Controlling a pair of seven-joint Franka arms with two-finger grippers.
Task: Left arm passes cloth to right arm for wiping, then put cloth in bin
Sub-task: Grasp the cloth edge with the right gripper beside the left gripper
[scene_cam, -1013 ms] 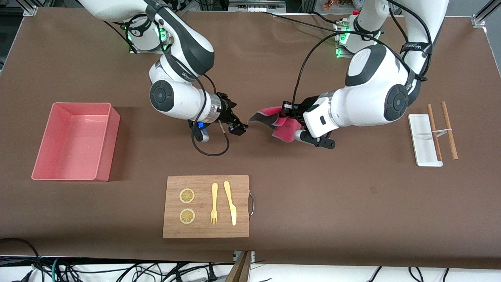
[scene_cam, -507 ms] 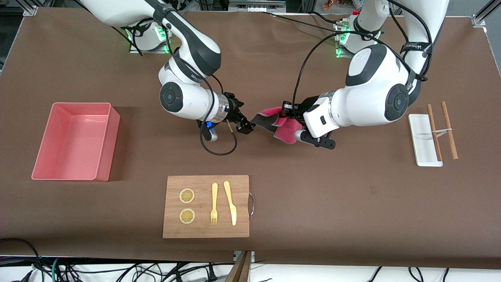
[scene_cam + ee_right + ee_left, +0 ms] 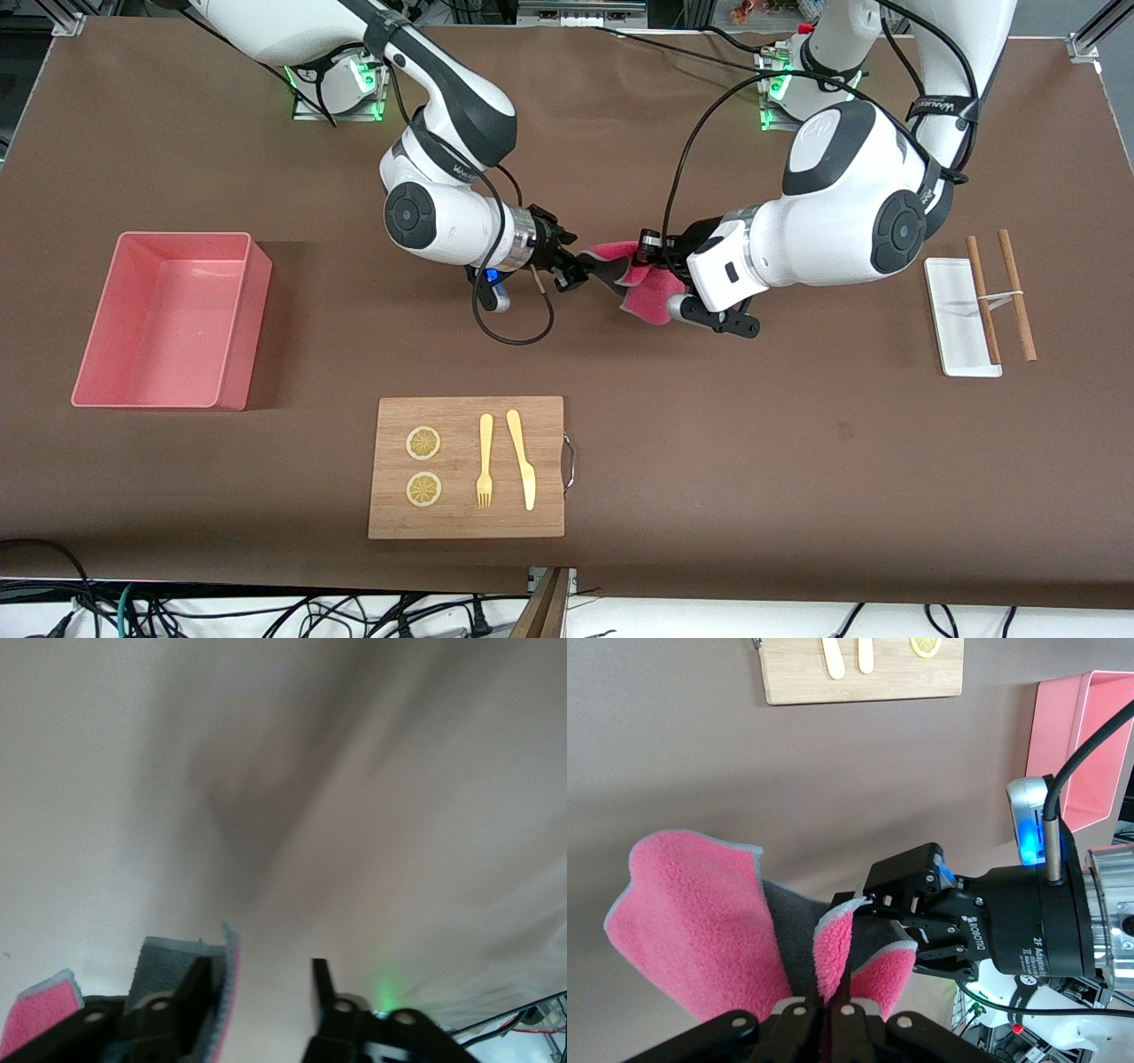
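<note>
Your left gripper (image 3: 828,1014) is pinching one fuzzy cloth (image 3: 640,282), pink face out and grey inside, up over mid-table, while the right gripper (image 3: 580,268) is reaching around the cloth's free edge with fingers still parted. You are seeing one low-walled pink plastic bin (image 3: 235,328) at the right arm's end. One wooden cutting board (image 3: 456,523) is carrying two lemon slices (image 3: 423,443), one fork (image 3: 485,461) and one knife (image 3: 522,461).
</note>
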